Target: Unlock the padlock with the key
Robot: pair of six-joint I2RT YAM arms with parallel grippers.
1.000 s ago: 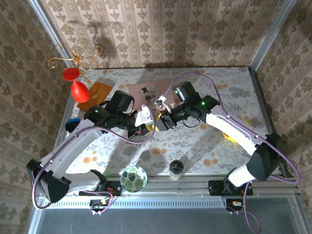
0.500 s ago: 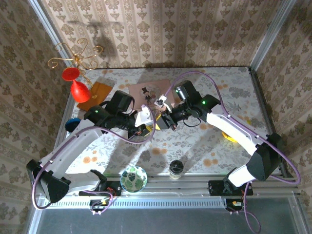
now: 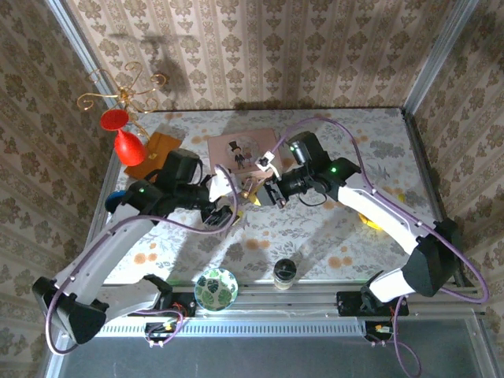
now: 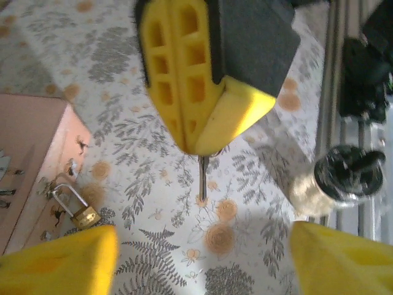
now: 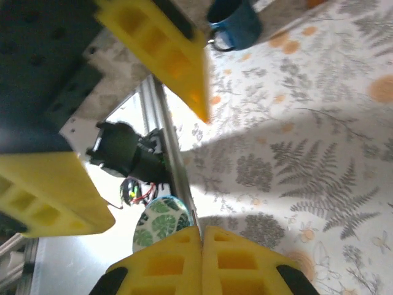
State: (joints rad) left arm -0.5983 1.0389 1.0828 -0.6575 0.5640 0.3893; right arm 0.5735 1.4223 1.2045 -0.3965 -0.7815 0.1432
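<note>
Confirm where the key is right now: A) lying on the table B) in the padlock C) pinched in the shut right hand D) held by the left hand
C: the key pokes out of the shut right hand, clear of the padlock by the pink box; the left hand is open.

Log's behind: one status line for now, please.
left hand: open | right hand: shut on key | padlock: hanging on box, key apart

No word, number or brand is legible anywhere; the pink box (image 3: 224,153) lid carries a top-hatted figure, unlettered.
</note>
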